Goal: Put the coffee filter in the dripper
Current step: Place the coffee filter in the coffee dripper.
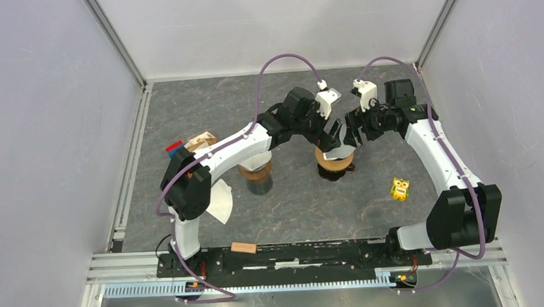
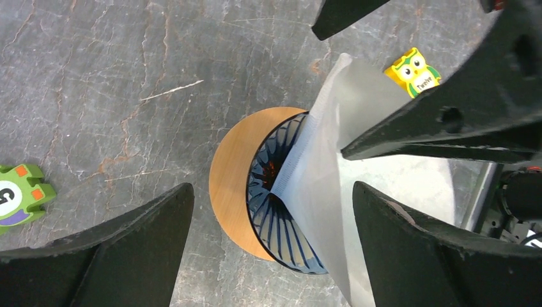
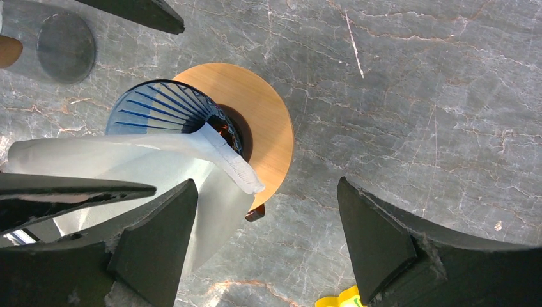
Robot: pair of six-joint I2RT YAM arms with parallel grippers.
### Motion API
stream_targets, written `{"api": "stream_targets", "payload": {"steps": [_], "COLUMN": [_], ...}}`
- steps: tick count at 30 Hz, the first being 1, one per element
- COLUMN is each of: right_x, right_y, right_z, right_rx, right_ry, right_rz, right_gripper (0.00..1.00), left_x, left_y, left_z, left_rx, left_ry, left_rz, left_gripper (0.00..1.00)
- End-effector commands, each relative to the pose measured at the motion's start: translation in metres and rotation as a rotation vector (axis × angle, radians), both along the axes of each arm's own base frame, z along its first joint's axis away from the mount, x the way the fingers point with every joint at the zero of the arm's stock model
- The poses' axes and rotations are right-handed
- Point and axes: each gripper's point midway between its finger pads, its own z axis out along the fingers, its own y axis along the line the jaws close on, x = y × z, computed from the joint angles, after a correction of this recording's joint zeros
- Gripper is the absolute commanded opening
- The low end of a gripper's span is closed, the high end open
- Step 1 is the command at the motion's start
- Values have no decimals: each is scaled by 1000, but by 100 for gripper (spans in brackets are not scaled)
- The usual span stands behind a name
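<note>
Both arms meet right above the blue ribbed cone dripper with its round wooden collar. The white paper coffee filter stands on edge in it, folded flat; its seamed corner pokes down toward the cone's throat; most of the sheet rises clear above the dripper's rim. I'd call that a start, not a seated filter.

Your left gripper hangs directly over the dripper, jaws wide apart, clamping nothing; your right gripper is spread just the same, nothing pinched between its own fingers. One finger of each seems to lie along the paper, one per face; to me that reads as propping, so the flat sheet doesn't topple out of the dripper while you work out how to spread it.

Inside the cone there's only that paper corner and a dim orange glint at the bottom hole. A small yellow owl block sits well apart from the dripper, out of play.
</note>
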Motion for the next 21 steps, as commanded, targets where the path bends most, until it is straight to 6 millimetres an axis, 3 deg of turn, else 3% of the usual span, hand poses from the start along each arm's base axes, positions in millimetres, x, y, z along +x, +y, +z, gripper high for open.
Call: {"api": "stream_targets", "payload": {"steps": [1, 8, 14, 21], "right_x": [5, 6, 6, 5], "right_y": [-3, -6, -6, 1], "right_z": [6, 4, 6, 11], "right_rx": [-10, -22, -23, 13], "right_ry": [-32, -31, -32, -29], "right_rz": [-14, -26, -21, 2], "right_gripper": [87, 86, 86, 86], "left_x": [-10, -11, 0, 14], "left_y": [-2, 2, 18, 26], "left_z": [52, 58, 68, 51], "left_rx": [-116, -137, -144, -77], "left_ry": [-32, -11, -43, -99], "left_rz": [-36, -43, -4, 37], "left_gripper": [100, 100, 100, 100]}}
